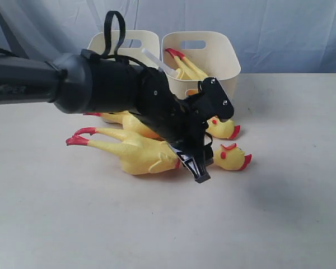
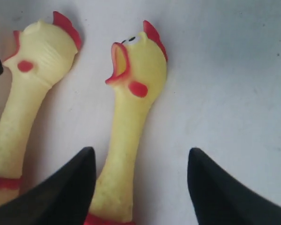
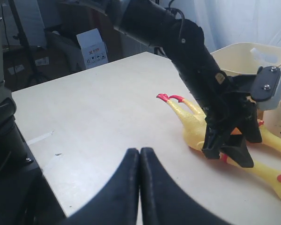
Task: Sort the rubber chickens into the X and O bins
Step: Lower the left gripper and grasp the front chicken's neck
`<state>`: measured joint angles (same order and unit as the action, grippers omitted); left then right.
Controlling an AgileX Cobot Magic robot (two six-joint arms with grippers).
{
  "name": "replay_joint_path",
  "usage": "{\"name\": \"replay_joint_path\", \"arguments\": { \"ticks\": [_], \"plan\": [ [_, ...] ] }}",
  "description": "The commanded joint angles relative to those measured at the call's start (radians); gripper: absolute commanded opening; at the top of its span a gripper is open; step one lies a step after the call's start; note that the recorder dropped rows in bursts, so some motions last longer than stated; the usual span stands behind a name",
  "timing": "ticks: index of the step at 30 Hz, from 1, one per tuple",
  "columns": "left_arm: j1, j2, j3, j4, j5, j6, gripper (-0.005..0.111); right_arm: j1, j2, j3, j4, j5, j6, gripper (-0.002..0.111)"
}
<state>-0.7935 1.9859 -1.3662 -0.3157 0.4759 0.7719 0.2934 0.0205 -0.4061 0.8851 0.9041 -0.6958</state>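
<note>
The left gripper (image 2: 138, 190) hung spread wide, its fingers on either side of the near chicken's (image 1: 139, 154) neck. A second chicken (image 1: 223, 128) lay just behind it on the table (image 1: 280, 213). The third chicken (image 1: 186, 66) stood feet-up in the right bin (image 1: 227, 59), beside the left bin (image 1: 135, 38). The right gripper (image 3: 139, 161) was clenched, empty

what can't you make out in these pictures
- Exterior view: marks on left bin and right bin, behind the left arm.
- Exterior view: head of binned chicken, hidden by that arm and the bin wall.
- Left wrist view: bodies of near chicken and far chicken, past the edge.
</note>
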Motion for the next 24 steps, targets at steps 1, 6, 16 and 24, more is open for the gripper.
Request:
{"name": "replay_joint_path", "arguments": {
  "ticks": [1,6,16,24],
  "plan": [
    [-0.005,0.062,-0.047,0.037,-0.009,-0.001,0.057,-0.003,-0.007,0.005,0.005,0.001,-0.001,0.0],
    [-0.005,0.122,-0.105,0.066,-0.003,0.03,0.057,-0.003,-0.007,0.005,0.005,0.001,-0.001,0.0],
    [-0.005,0.208,-0.17,0.119,0.006,0.045,0.057,-0.003,-0.007,0.005,0.005,0.001,-0.001,0.0],
    [-0.005,0.254,-0.189,0.129,0.009,0.048,0.053,-0.003,-0.007,0.005,0.005,-0.001,-0.001,0.0]
  ]
}}
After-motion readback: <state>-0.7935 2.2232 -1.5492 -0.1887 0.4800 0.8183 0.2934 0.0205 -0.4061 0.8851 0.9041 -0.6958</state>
